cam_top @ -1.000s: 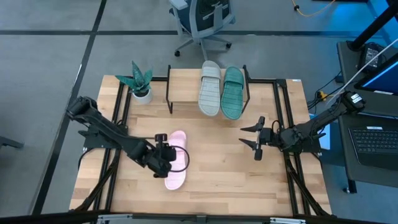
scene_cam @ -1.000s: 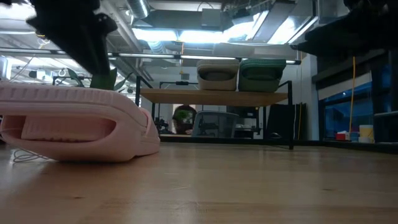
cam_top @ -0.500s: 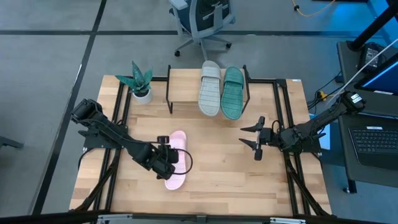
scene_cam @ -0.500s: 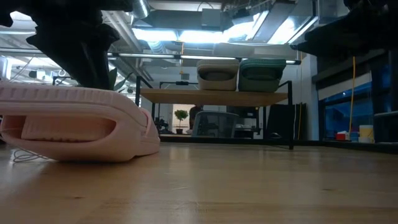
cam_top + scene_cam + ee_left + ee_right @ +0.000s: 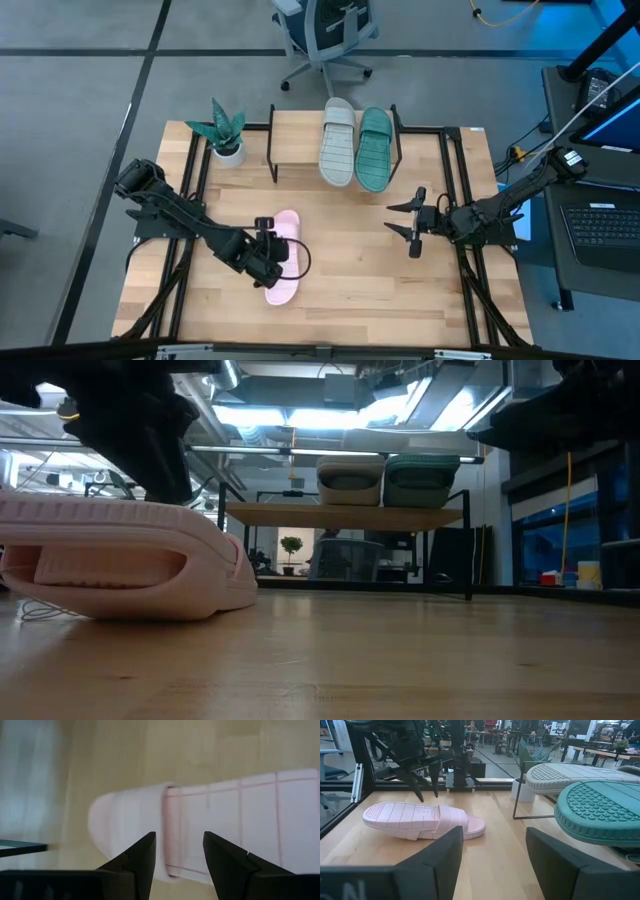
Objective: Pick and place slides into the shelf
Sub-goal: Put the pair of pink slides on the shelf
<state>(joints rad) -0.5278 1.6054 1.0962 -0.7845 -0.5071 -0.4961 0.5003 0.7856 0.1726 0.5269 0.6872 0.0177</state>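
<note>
The pale pink slide lies right side up on the tabletop, left of centre, strap on top. My left gripper hangs open just above its ribbed footbed, with its fingertips clear of it. The light grey slide and the teal slide rest right side up, side by side, on the right part of the shelf. My right gripper waits open near the table's right side, pointing left.
A potted plant stands at the far left corner beside the shelf. Black frame rails run along the table's sides. The shelf's left part is bare plank. Bare tabletop lies between the two grippers. An office chair stands beyond the far edge.
My left gripper has lowered a little over the pink slide, staying open. The slide has not moved.
</note>
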